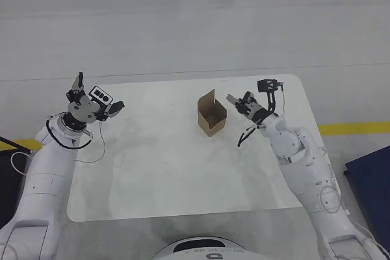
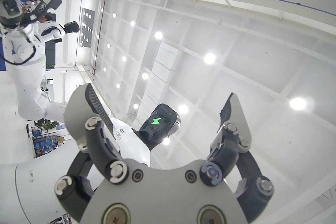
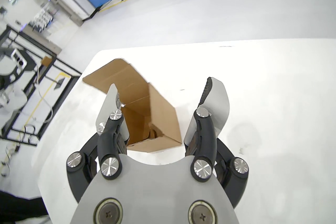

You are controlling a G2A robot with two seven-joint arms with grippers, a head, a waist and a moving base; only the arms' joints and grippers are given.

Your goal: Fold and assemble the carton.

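Currently, right tool (image 3: 161, 84) open and empty, just right of carton (image 1: 212, 114). Carton stands upright on surface (image 1: 182, 175), top open, one flap raised. Left tool (image 2: 159, 90) open, empty, well left of carton, aimed upward.

Left gripper (image 2: 160, 90) turned upward, fingers spread wide, holding nothing. Right gripper (image 3: 161, 83) nearly level, fingers spread apart, holding nothing. Both arms extended forward.
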